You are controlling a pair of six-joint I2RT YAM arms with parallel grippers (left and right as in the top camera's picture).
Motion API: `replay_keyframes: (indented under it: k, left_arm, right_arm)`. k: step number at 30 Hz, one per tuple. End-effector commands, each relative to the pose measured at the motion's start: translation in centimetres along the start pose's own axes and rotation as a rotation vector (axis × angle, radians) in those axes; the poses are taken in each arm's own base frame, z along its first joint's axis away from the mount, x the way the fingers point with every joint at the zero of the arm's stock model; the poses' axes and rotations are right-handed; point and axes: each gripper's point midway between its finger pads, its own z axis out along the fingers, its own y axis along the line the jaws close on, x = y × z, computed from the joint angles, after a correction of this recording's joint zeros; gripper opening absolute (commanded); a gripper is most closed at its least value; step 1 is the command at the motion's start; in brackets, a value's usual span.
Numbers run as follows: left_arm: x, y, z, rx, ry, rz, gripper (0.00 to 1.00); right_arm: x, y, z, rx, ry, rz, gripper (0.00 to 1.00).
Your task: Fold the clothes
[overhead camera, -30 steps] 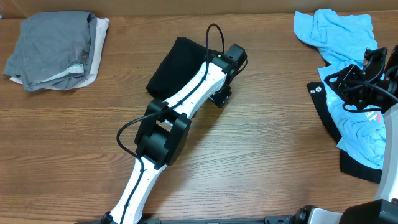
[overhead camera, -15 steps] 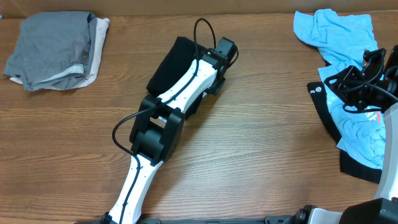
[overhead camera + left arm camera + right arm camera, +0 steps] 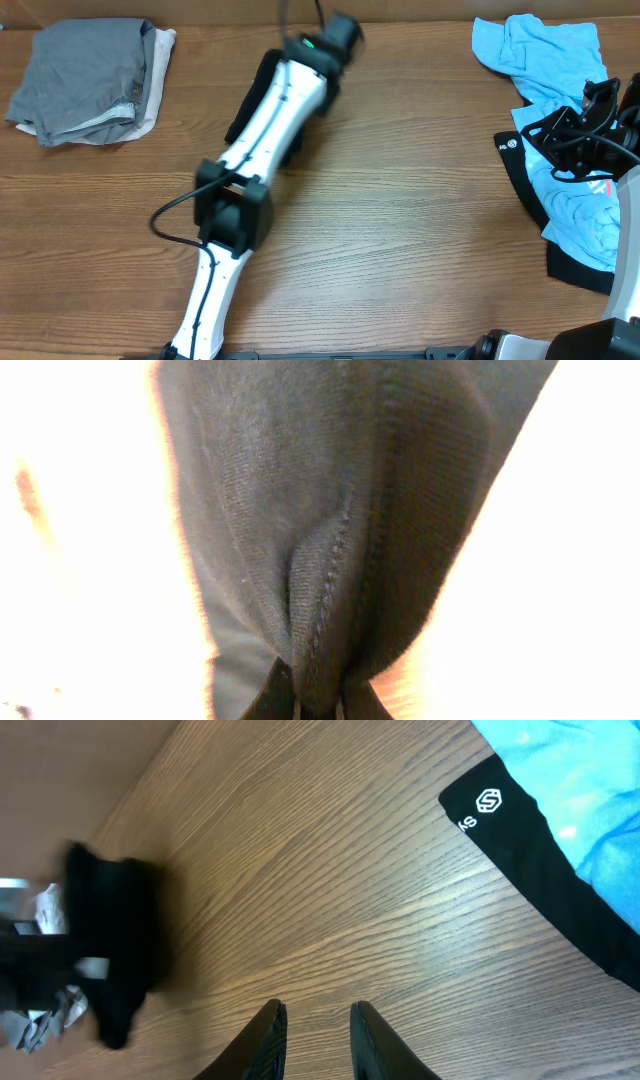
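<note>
**Left claw lifting the folded black T-shirt; right claw idle**

The left claw (image 3: 315, 705) is clenched on a stitched edge of the black T-shirt (image 3: 330, 510); the wrist view shows the cloth gathered to a point between the fingertips and fanning out above them. From overhead the left arm (image 3: 265, 125) reaches to the far middle of the bench (image 3: 400, 230), blurred, with the shirt mostly hidden under it. I judge the step in hand to be carrying the folded shirt across to the stack. The next move calls for laying the shirt flat and square on the stack before letting go, since a pinch this narrow will bunch the fabric if dropped early.

The right claw (image 3: 315, 1010) is released, its fingers apart with nothing between them; it hangs over bare wood at the right, near a black garment with a white logo (image 3: 520, 850) and a light-blue garment (image 3: 545, 50), both unfolded.

No container is in view. A folded grey garment (image 3: 85, 70) lies at the far left on an off-white garment (image 3: 155, 95), the only stack so far.
</note>
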Motion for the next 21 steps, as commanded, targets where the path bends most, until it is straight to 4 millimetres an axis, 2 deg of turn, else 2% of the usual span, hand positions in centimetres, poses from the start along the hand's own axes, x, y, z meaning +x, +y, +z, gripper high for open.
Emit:
replay_keyframes:
  k: [1, 2, 3, 4, 8, 14, 18, 21]
  left_arm:
    - [-2.2, 8.7, -7.1, -0.093, -0.163, -0.058, 0.04]
    - [-2.3, 10.1, -8.0, -0.105, -0.181, -0.061, 0.04]
    - [-2.2, 12.6, -9.5, -0.132, -0.214, -0.059, 0.04]
    - [-2.1, 14.1, -10.2, -0.151, -0.229, -0.053, 0.04]
    - [-1.4, 19.5, -11.8, -0.219, -0.267, -0.077, 0.04]
    - [0.5, 27.5, -12.0, -0.333, -0.29, -0.153, 0.04]
    - [2.0, 33.9, -12.3, -0.426, -0.337, -0.253, 0.04]
    - [3.6, 38.4, -11.6, -0.437, -0.385, -0.323, 0.04]
  right_arm:
    - [-0.4, 0.0, -0.2, 0.001, -0.012, -0.011, 0.25]
    - [-0.4, 0.1, -0.2, 0.0, -0.013, -0.011, 0.25]
    - [-0.5, 0.1, -0.2, -0.001, -0.018, -0.013, 0.25]
    - [-0.6, 0.1, -0.2, -0.001, -0.019, -0.014, 0.25]
    - [-0.4, 0.0, -0.2, 0.001, -0.013, -0.011, 0.25]
    - [0.2, -0.2, -0.2, 0.008, 0.012, 0.003, 0.25]
    - [0.9, -0.3, -0.2, 0.015, 0.037, 0.017, 0.25]
    - [1.2, -0.5, -0.2, 0.023, 0.048, 0.023, 0.25]
